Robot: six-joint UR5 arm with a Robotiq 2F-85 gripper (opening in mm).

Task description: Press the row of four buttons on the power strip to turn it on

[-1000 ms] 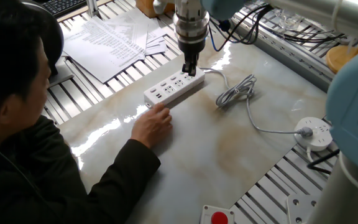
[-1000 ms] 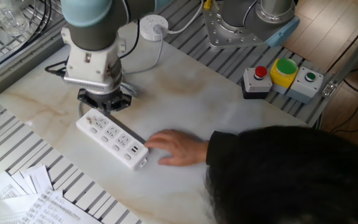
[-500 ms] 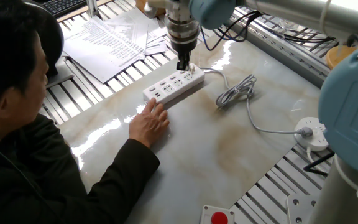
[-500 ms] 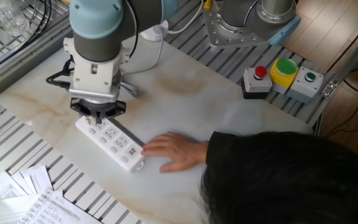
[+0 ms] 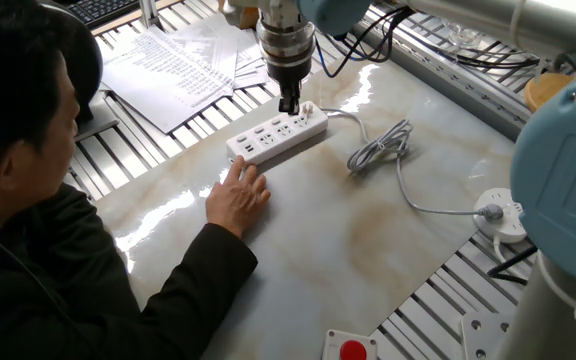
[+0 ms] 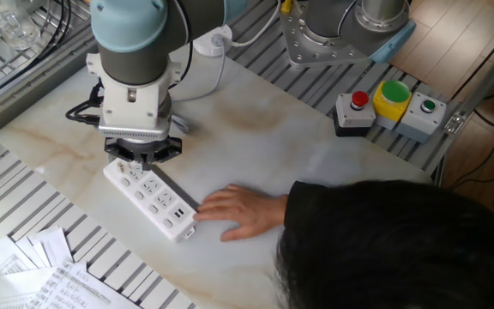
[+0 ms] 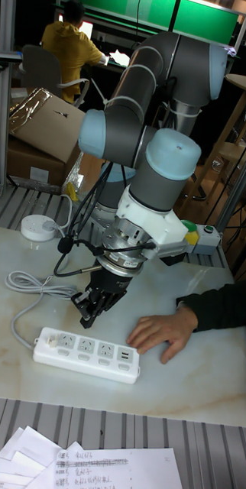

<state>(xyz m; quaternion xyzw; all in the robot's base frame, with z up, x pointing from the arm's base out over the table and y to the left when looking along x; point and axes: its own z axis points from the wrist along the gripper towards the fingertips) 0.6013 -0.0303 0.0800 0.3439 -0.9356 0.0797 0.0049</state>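
The white power strip (image 5: pixel 276 137) (image 6: pixel 150 197) lies on the marble table, and it also shows below the wrist and in front of the arm (image 7: pixel 85 353). Its row of four buttons (image 6: pixel 141 200) runs along the long edge on the papers' side, tiny and hard to make out. My gripper (image 5: pixel 288 105) points straight down over the strip's cable-side half, at that edge, its dark fingertips (image 7: pixel 89 315) together. They hang just above the strip, and I cannot tell whether they touch it. A person's hand (image 5: pixel 238 193) rests flat on the table with its fingers at the strip's USB end.
The strip's white cable lies bundled (image 5: pixel 380 148) to the right and leads to a round socket puck (image 5: pixel 503 212). Papers (image 5: pixel 183 60) lie at the back left. Button boxes (image 6: pixel 388 105) stand at the table's edge. The seated person's head and arm fill the near-left side.
My gripper has moved along the strip away from the cable end, toward the USB end. The strip has shifted slightly, and the person's hand has stayed at its USB end.
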